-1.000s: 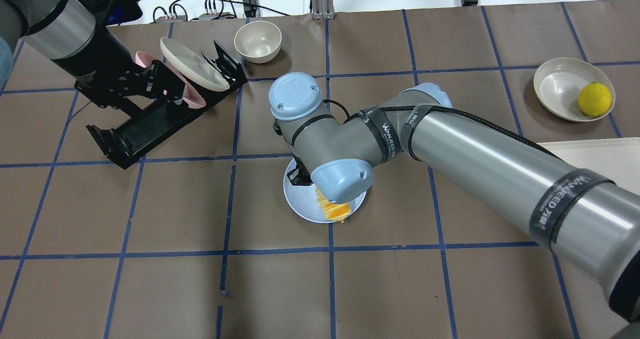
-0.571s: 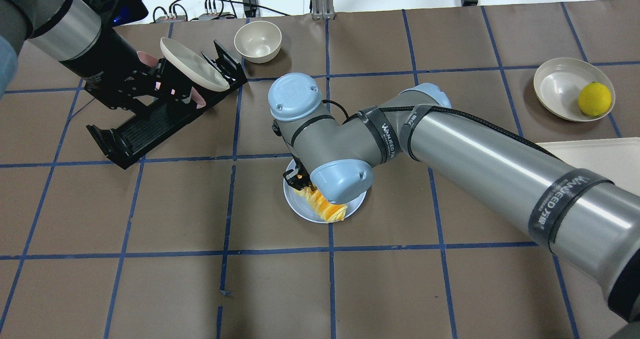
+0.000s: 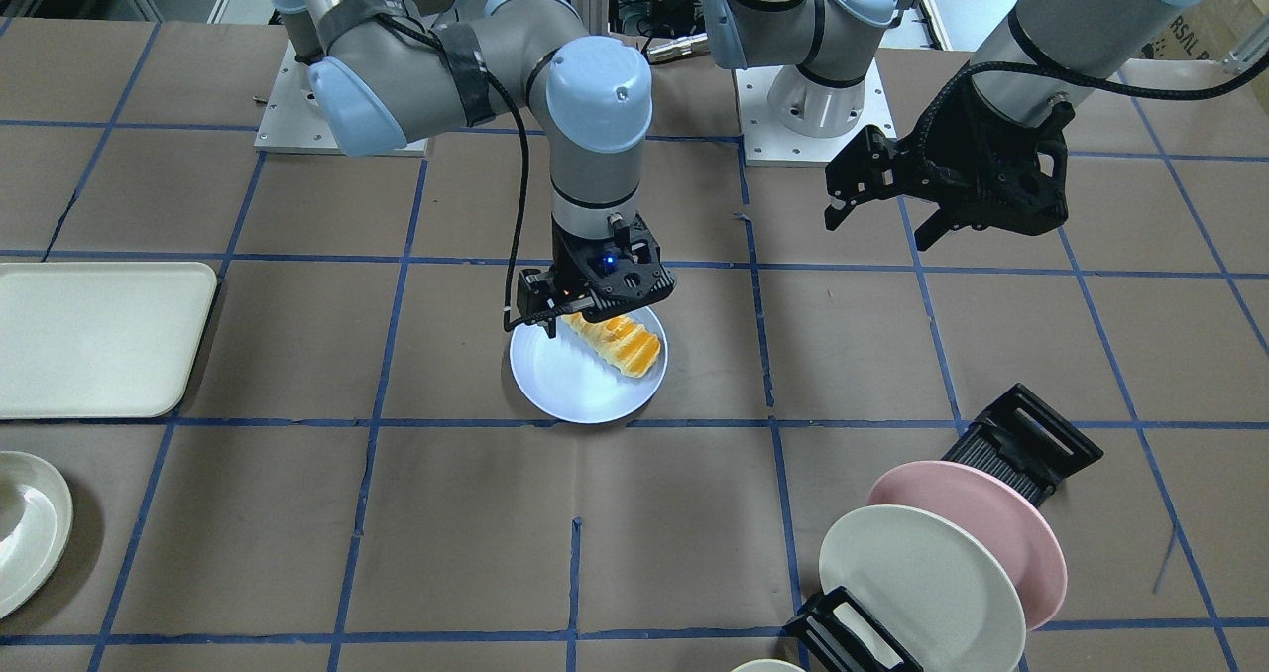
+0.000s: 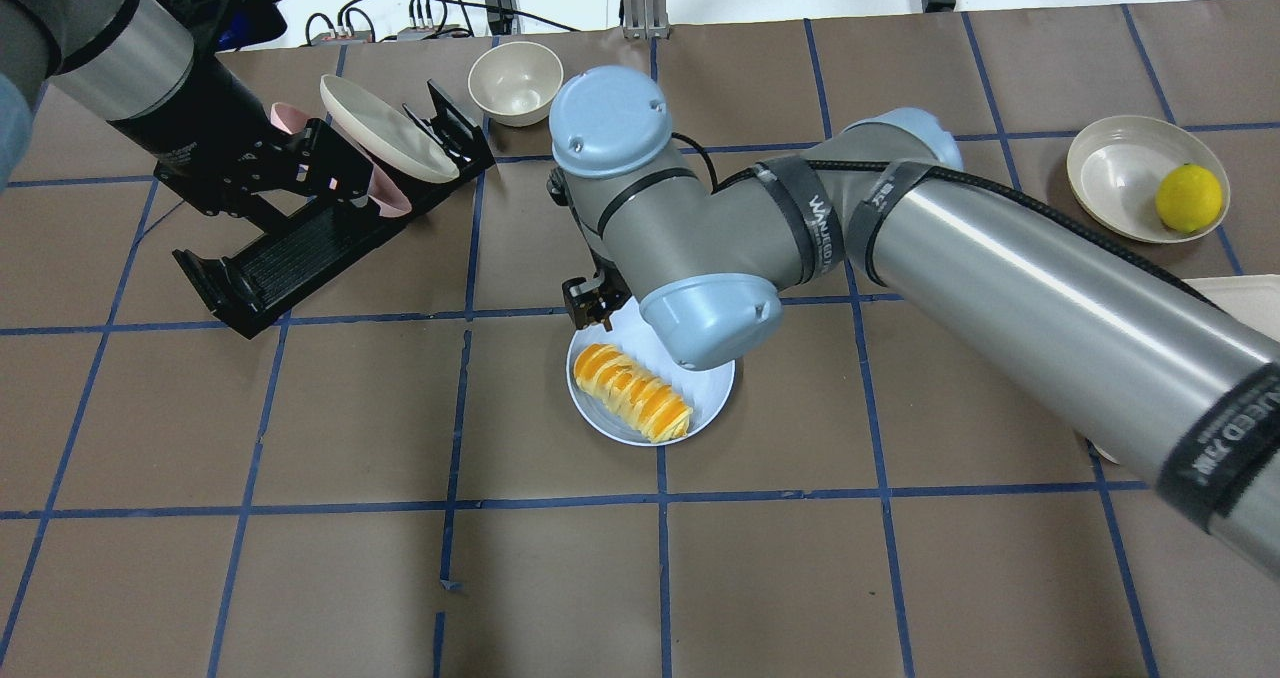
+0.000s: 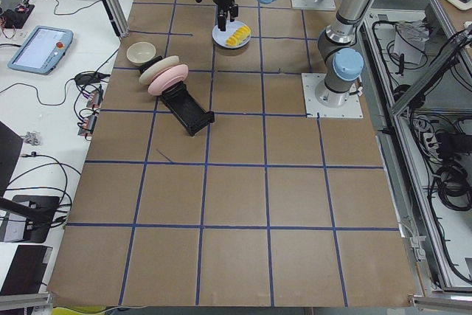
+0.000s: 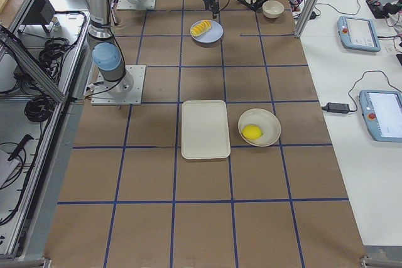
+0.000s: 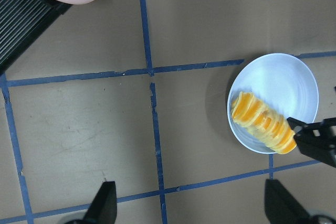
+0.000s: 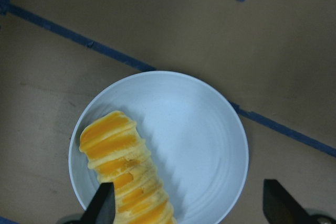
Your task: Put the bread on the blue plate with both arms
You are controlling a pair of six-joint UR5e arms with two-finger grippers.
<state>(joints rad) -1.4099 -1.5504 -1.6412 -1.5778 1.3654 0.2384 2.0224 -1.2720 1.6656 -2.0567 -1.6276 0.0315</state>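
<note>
The bread (image 4: 632, 394), striped orange and pale yellow, lies flat on the blue plate (image 4: 706, 404) at the table's middle. It also shows in the front view (image 3: 612, 343) on the plate (image 3: 570, 387). My right gripper (image 3: 590, 305) hovers just above the plate's robot-side edge, open and empty. In its wrist view, the bread (image 8: 126, 171) and plate (image 8: 199, 140) lie below its spread fingertips. My left gripper (image 3: 877, 231) is open and empty, raised off to the side near the dish rack. Its wrist view shows the bread (image 7: 262, 123) from a distance.
A black dish rack (image 4: 300, 248) holds a pink plate (image 3: 1001, 518) and a cream plate (image 3: 912, 573). A cream bowl (image 4: 515, 80) stands behind it. A bowl (image 4: 1120, 173) with a lemon (image 4: 1189, 198) is at far right. A cream tray (image 3: 99, 340) lies beside it.
My right gripper has let go of the bread and lifted back from it. The bread now lies flat on the plate in full view. The left arm barely moved.
</note>
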